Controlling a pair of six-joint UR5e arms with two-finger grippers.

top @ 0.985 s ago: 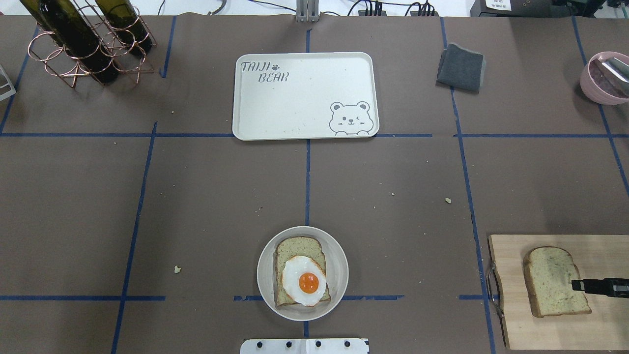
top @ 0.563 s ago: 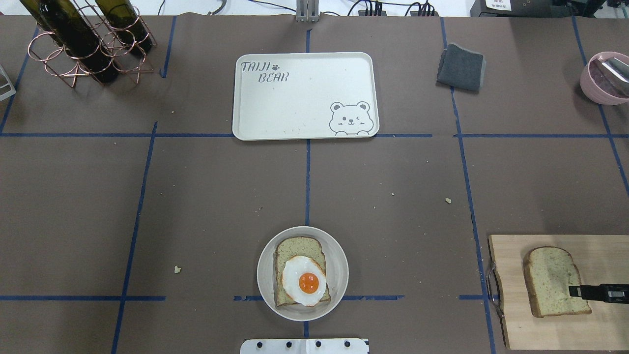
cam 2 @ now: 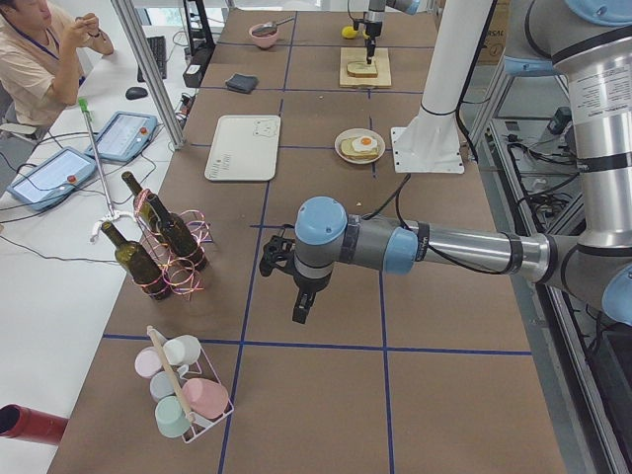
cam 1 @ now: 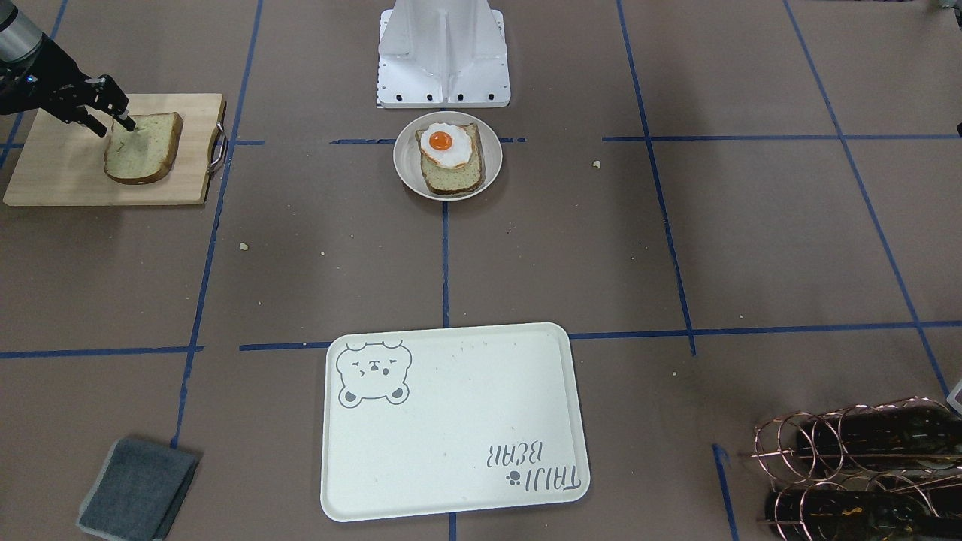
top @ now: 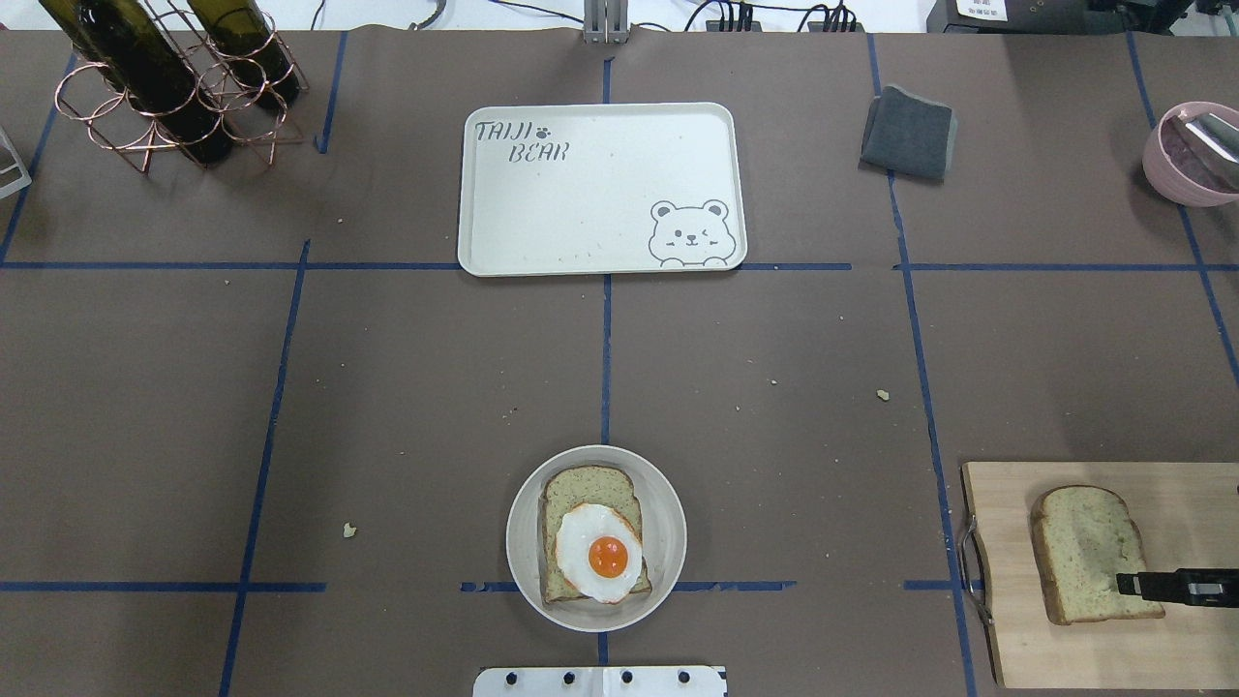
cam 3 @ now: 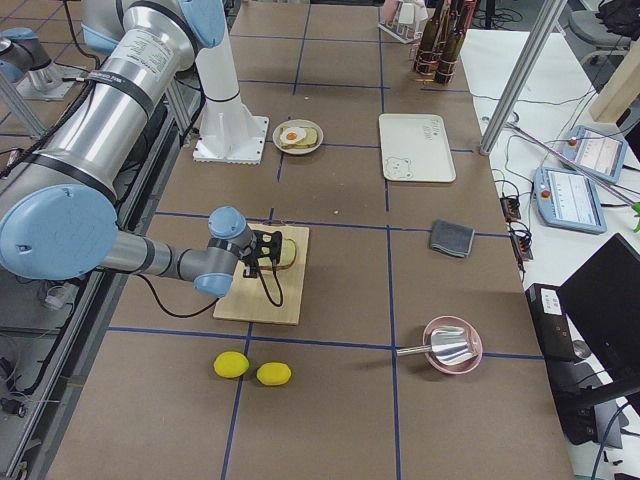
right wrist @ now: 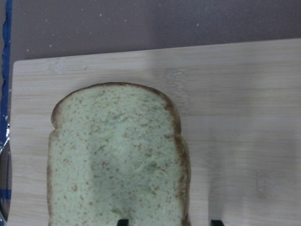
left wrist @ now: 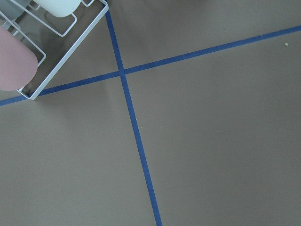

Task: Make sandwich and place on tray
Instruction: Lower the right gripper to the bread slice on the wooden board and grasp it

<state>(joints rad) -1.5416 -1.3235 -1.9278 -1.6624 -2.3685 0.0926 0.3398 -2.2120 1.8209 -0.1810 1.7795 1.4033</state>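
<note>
One bread slice [top: 1089, 547] lies flat on the wooden cutting board [top: 1191, 639] at the near right. My right gripper [top: 1128, 586] is low over that slice's near end. In the right wrist view [right wrist: 169, 221] its jaws are open, one fingertip over the slice [right wrist: 113, 160] and one over the board past the crust. The other slice [top: 581, 484] lies in a round cream plate [top: 668, 503] with the fried egg [top: 600, 552] on top. The bear tray [top: 600, 189] lies at the far centre. My left gripper [cam 2: 301, 316] hangs over bare table far to the left; its jaws are open.
A copper rack with wine bottles [top: 165, 77] stands at the far left. A folded grey cloth [top: 908, 133] and a pink bowl [top: 1195, 155] are at the far right. Two lemons [cam 3: 250, 368] lie past the board. A cup rack [cam 2: 183, 385] stands near the left arm.
My right gripper has slid along the slice on the board toward the near edge of the table. The slice, the plate and the tray have not moved.
</note>
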